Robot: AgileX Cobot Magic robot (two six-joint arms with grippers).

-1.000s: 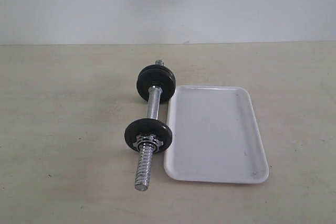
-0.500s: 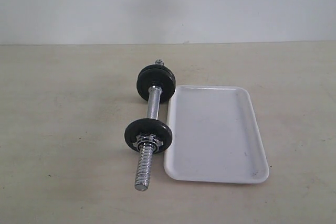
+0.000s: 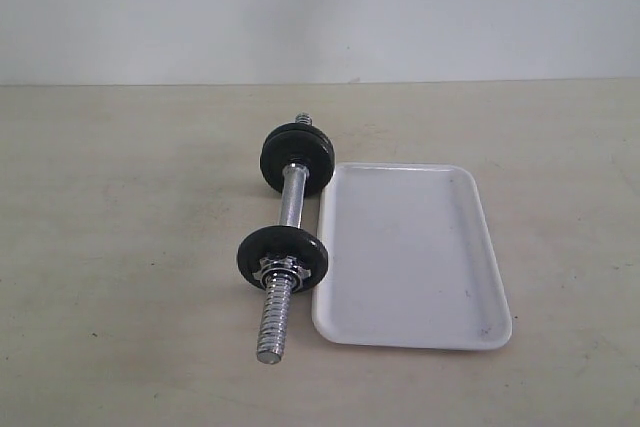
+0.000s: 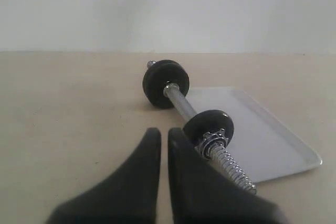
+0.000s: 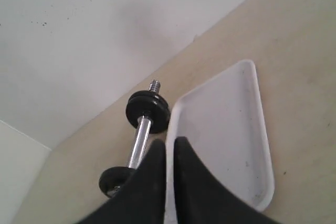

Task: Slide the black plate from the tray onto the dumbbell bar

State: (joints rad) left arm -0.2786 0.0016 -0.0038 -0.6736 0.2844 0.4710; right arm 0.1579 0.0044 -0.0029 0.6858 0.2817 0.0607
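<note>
- Exterior view: raised in front of the bench (image 3: 120, 277), angled down and facing the pale wall (image 3: 320, 7) at the back. It stands far enough off to take in the whole dumbbell bar (image 3: 290, 202) and the whole tray (image 3: 410, 247).
- Left wrist view: low and close over the bench, behind the left jaws, looking along the dumbbell bar (image 4: 178, 100) from its threaded near end toward the wall.
- Right wrist view: higher, rolled so the bench's back edge runs diagonally, looking down past the right jaws onto the tray (image 5: 226, 124).
- Shared: all three views take in the dumbbell bar, the tray and the wall.
</note>
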